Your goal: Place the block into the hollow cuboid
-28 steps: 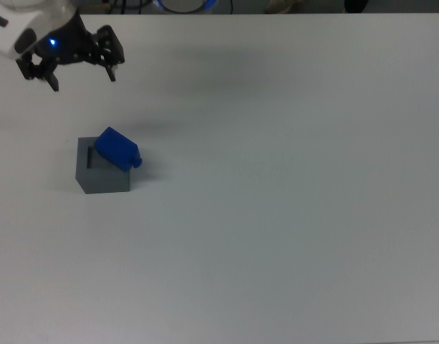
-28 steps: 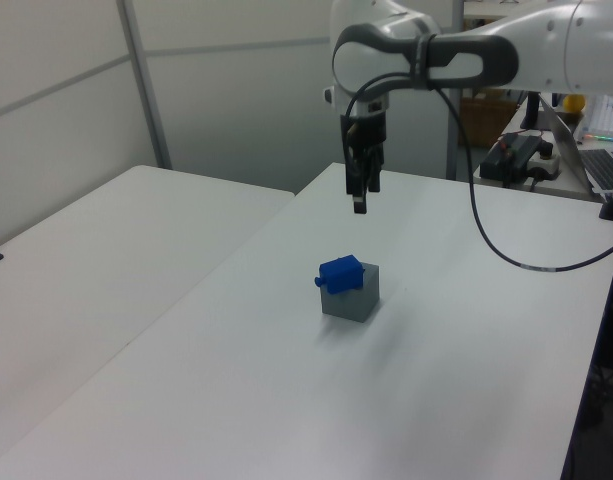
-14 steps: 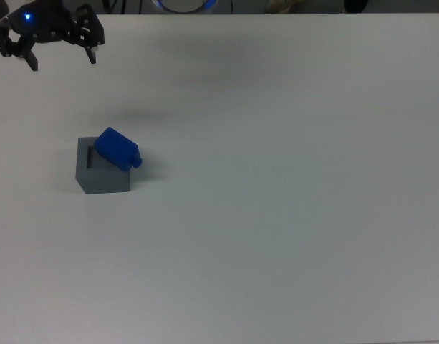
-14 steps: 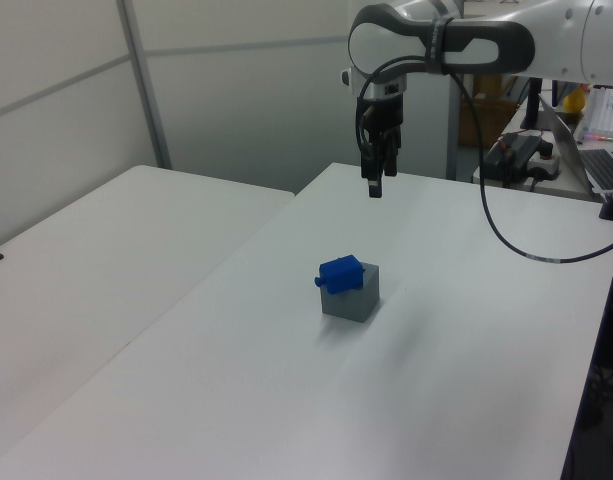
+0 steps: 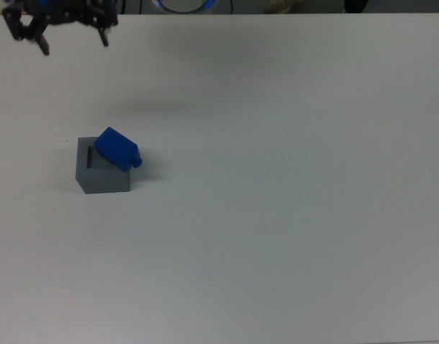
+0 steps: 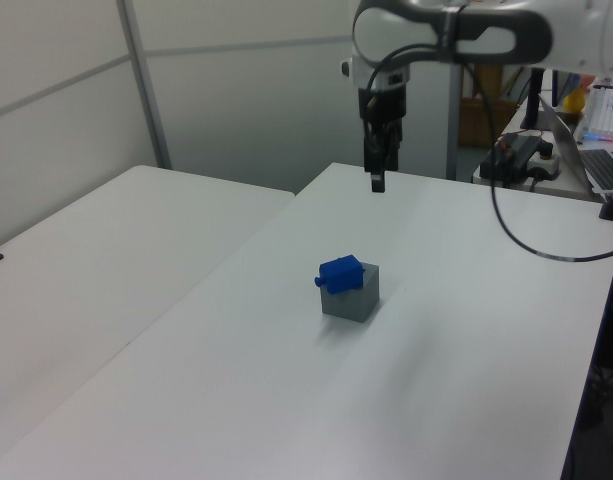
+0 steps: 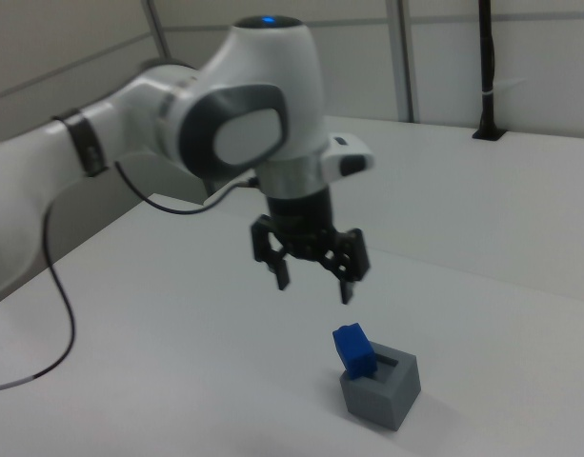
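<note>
A plain white table (image 5: 291,215) in a lab with pale partition walls carries a grey box (image 5: 102,173) with a square recess in its top. The blue block (image 5: 117,149) sits tilted on the box, one end dipping into the recess and the rest leaning up and out over the rim; in the top view its small nub points toward the top view's right, past the box's edge. In the right view the block (image 7: 353,350) leans toward the right view's left from the opening of the box (image 7: 380,387).

The arm's gripper (image 7: 311,275) hangs in the air well apart from the box, its two fingers spread wide with nothing between them. In the top view the gripper (image 5: 70,39) is at the far left corner of the table; in the left view it (image 6: 376,179) points straight down above the table's far edge, beyond the box (image 6: 351,291) and block (image 6: 339,272).
</note>
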